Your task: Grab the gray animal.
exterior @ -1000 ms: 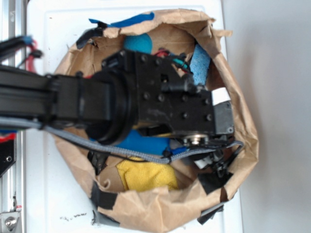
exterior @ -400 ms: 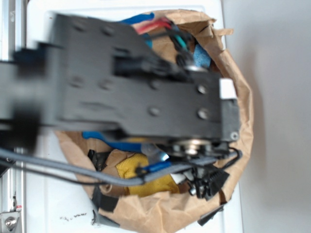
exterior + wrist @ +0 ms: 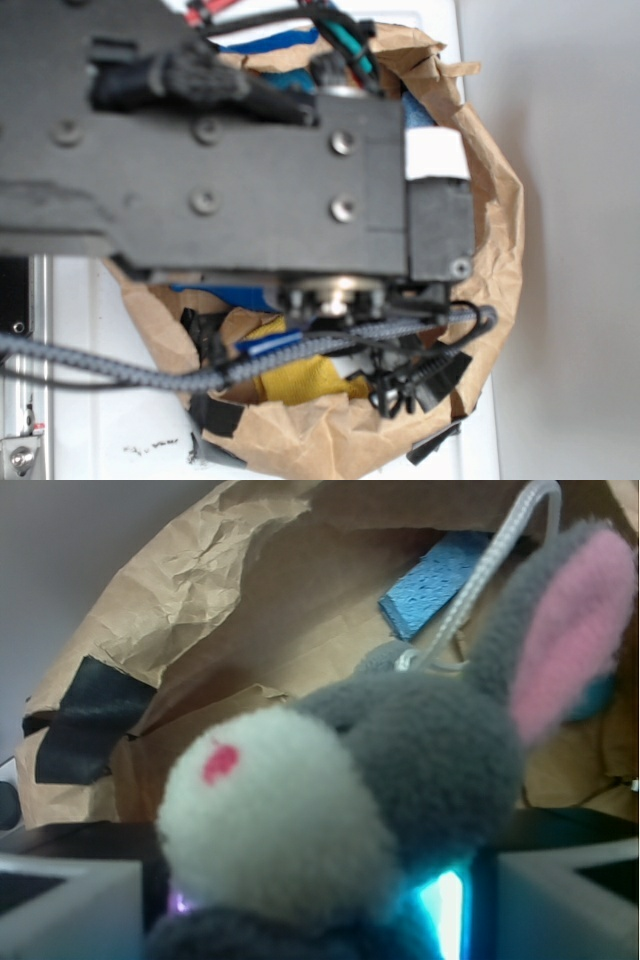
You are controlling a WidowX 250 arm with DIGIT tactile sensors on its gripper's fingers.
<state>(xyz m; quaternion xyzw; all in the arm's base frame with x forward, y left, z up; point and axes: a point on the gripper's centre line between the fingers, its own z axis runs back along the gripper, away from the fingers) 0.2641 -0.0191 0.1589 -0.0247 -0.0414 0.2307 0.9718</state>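
One crumpled brown paper bag (image 3: 495,250), patched with black tape (image 3: 85,720), sits open on a white tabletop (image 3: 75,400) beside a plain grey wall (image 3: 580,240). Inside lie a yellow cloth (image 3: 300,380) and a blue sponge-like pad (image 3: 440,580). The black robot gripper (image 3: 320,905) fills the wrist view's bottom edge, its fingers (image 3: 60,905) clamped on the small gray plush bunny (image 3: 400,770) with a white face, red nose and pink-lined ear, held inside the bag's mouth.
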